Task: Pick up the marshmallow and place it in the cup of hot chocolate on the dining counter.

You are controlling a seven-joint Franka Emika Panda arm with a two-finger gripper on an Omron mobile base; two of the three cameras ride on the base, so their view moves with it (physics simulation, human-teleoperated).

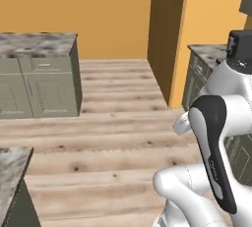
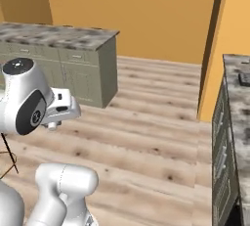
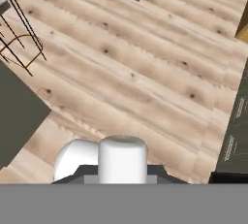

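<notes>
The cup of hot chocolate is out of view. A corner of the dining counter (image 1: 12,164), marbled top over a plain panel, sits at the lower left of the left base view. My arm is folded close to the base, and the gripper (image 2: 52,123) hangs over bare wooden floor, pointing down. In the left base view the gripper (image 1: 180,124) peeks out beside the dark forearm. Its fingers are too small and too hidden to show whether they are open or shut. The marshmallow shows between them in the hand view.
A marbled counter with drawers and doors (image 1: 38,73) (image 2: 73,56) stands ahead on the left. Another cabinet counter (image 2: 234,122) runs along the right, beside an orange wall pillar (image 1: 167,39). Thin black stool legs (image 3: 17,39) stand near the left. Wooden floor (image 1: 113,123) lies between.
</notes>
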